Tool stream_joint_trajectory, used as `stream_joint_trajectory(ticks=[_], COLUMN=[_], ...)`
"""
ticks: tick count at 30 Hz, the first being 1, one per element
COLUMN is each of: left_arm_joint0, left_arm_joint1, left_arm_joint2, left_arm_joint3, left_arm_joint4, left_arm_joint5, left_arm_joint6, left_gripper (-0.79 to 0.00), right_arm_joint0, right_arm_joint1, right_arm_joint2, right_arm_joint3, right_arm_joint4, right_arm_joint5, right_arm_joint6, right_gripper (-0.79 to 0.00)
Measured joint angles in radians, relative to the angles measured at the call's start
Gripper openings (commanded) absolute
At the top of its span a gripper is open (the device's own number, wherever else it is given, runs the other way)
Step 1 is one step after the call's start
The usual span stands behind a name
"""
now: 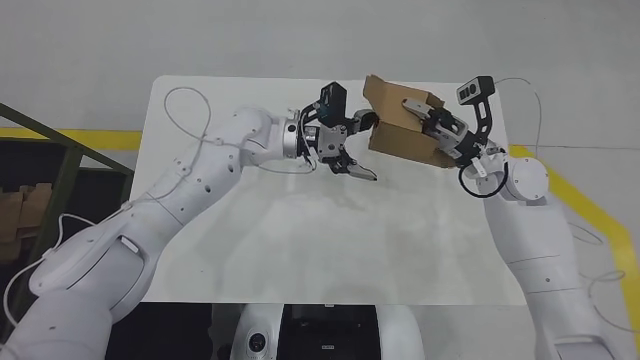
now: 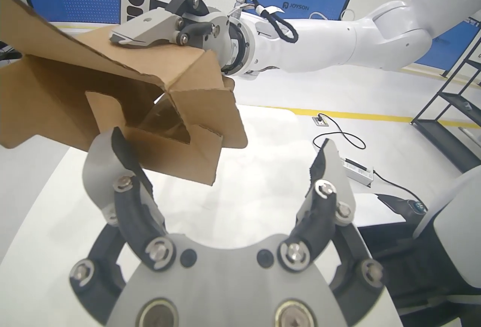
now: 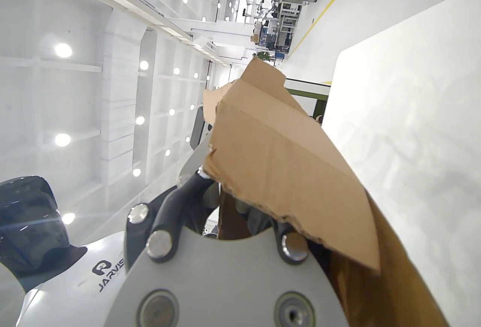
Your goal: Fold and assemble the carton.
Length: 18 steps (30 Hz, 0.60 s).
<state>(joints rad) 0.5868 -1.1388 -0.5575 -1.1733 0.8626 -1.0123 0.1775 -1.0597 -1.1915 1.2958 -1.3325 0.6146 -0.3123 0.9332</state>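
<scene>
Over the far right part of the white table [image 1: 250, 240], I have the brown carton [image 1: 405, 120] held aloft and half formed, its open end facing left. The right gripper [image 2: 124, 39] is clenched on the carton's upper wall, one finger lying flat on top of the panel. The left gripper [image 2: 220, 140] stands released, fingers spread wide, just beside the open end where the loose flaps [image 2: 210, 118] hang at odd angles. One left finger overlaps the lowest flap in the wrist view; I cannot tell whether it touches.

I judge the main risk to be the single-wall hold. A push on the flaps from the left could swing the carton about that pinch, or slide the board out of it, and the carton would drop to the table. The flaps also cross one another, so a finger closing in could catch a raw edge, crease it off the score line or tuck the flaps in the wrong order. The cardboard near the right gripper's grip looks ragged, and hard pressure may tear it further.
</scene>
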Motion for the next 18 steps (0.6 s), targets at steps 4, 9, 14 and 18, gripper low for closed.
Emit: stream_joint_trajectory(ticks=[4, 9, 14, 18], left_arm_joint0=[-0.007, -0.013, -0.016, -0.018], left_arm_joint1=[-0.005, -0.009, -0.012, -0.014], left_arm_joint2=[0.002, 0.002, 0.003, 0.005], left_arm_joint3=[0.020, 0.040, 0.050, 0.053], left_arm_joint4=[0.003, 0.005, 0.005, 0.006], left_arm_joint5=[0.000, 0.000, 0.000, 0.000], left_arm_joint6=[0.013, 0.026, 0.035, 0.037], left_gripper=[0.000, 0.000, 0.000, 0.000], right_arm_joint0=[0.000, 0.001, -0.001, -0.006], right_arm_joint1=[-0.001, -0.002, -0.002, -0.001], right_arm_joint2=[-0.004, -0.008, -0.009, -0.008], right_arm_joint3=[0.000, 0.004, 0.006, 0.004], right_arm_joint4=[0.004, 0.012, 0.012, 0.013], right_arm_joint5=[-0.002, -0.009, -0.023, -0.031], right_arm_joint6=[0.006, 0.020, 0.036, 0.045], right_gripper=[-0.785, -0.785, -0.785, -0.785])
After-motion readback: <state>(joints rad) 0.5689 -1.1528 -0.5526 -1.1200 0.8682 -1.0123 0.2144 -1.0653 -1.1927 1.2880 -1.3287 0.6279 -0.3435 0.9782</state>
